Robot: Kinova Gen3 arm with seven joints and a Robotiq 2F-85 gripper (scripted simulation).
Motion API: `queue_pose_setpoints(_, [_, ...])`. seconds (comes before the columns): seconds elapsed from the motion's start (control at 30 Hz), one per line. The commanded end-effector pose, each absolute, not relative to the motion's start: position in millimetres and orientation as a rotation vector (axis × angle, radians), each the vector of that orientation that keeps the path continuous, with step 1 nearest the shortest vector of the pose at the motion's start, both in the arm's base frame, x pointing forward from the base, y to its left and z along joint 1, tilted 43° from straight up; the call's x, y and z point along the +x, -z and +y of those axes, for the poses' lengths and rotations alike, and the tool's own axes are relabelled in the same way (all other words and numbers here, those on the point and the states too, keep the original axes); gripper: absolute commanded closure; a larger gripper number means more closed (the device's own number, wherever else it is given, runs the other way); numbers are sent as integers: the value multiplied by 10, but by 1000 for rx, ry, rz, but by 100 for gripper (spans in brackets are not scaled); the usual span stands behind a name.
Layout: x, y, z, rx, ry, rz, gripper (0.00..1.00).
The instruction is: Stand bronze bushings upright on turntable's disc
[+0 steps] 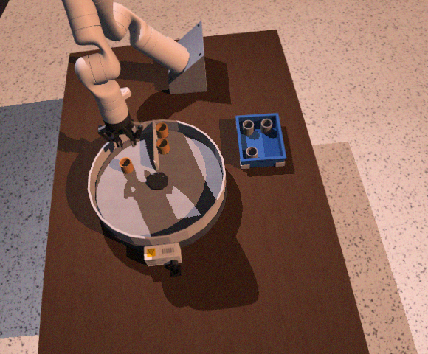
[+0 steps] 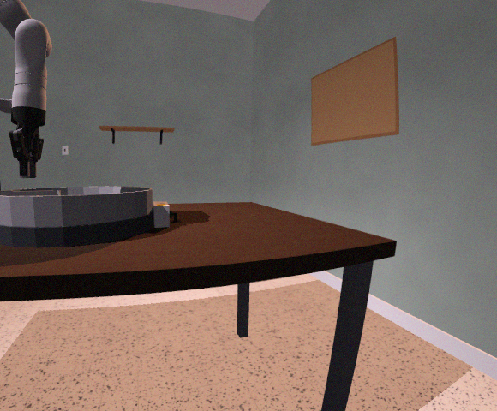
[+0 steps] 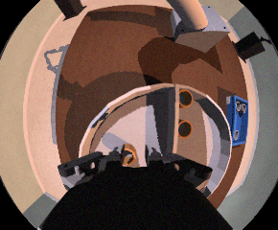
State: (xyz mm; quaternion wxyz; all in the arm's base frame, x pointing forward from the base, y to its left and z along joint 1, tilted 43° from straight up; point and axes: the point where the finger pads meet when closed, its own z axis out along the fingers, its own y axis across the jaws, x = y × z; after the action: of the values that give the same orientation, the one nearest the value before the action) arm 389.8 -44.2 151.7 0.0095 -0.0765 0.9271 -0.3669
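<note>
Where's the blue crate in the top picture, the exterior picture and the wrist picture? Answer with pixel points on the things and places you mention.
Top: right of the turntable (image 1: 221,190) (image 2: 80,210) (image 3: 227,139), on the table; the blue crate (image 1: 262,162) (image 3: 231,122) is right of the picture's middle.
Exterior: it's not in this one.
Wrist: near the right side, just past the turntable's rim.
Landmark: the round turntable shows in all three.

top: arm (image 1: 86,23) cut by upper edge | exterior: turntable wall (image 2: 102,210) hides the disc; crate unseen
</note>
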Motion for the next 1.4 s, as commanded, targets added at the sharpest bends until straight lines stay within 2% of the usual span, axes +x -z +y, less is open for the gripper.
queue_pose_setpoints(0.0, [3913,-1533,-404,-246,1139,2891,0])
queue_pose_setpoints(0.5, [3855,-2047,70,-246,1139,2891,0])
queue_pose_setpoints(1.37, [3844,-2147,163,-246,1139,2891,0])
